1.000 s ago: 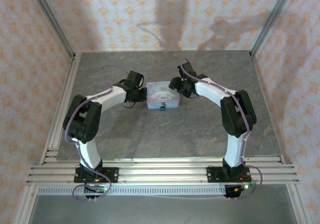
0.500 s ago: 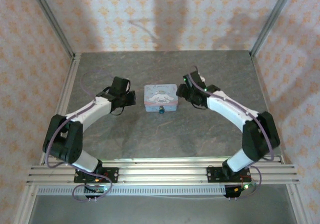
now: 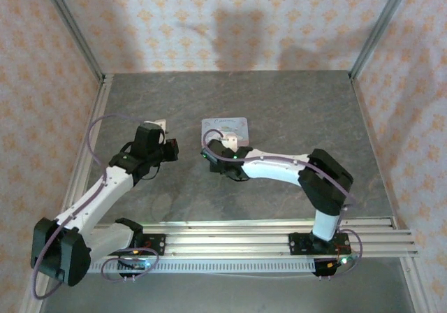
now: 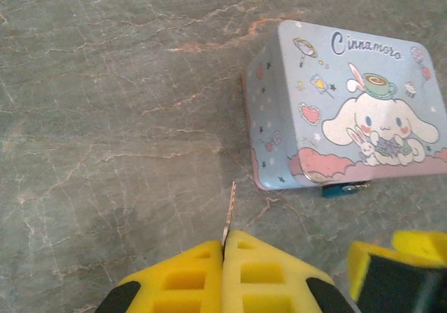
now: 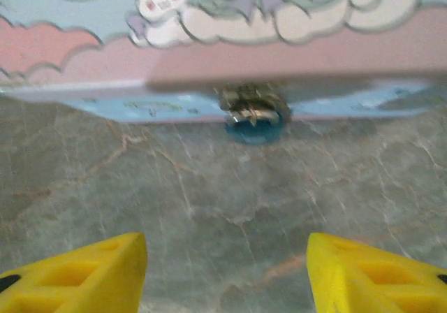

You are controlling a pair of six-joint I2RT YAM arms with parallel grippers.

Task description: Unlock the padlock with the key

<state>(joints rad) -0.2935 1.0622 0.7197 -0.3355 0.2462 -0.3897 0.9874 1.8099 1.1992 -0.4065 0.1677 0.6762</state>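
Note:
The tiny teal padlock (image 5: 255,128) hangs from a metal hasp on the front of the pale-blue cartoon tin (image 4: 346,114). In the left wrist view the padlock (image 4: 343,189) peeks out under the tin's near edge. My left gripper (image 4: 225,246) is shut on a thin metal key (image 4: 229,208), whose blade points forward, left of the tin and apart from it. My right gripper (image 5: 227,271) stands open just in front of the padlock, with bare table between its fingers (image 5: 77,271). From above, the left gripper (image 3: 170,149) is left of the tin (image 3: 227,126) and the right gripper (image 3: 214,154) is at its front.
The grey marble-patterned table (image 3: 293,110) has aluminium rails along its left side (image 3: 87,152) and near edge. Patterned walls close it in on three sides. One of the right gripper's yellow fingers (image 4: 398,257) shows at the lower right of the left wrist view.
The right arm swung from the tin's right side round to its front, low over the padlock. The left gripper drew back left and nearer, away from the tin.

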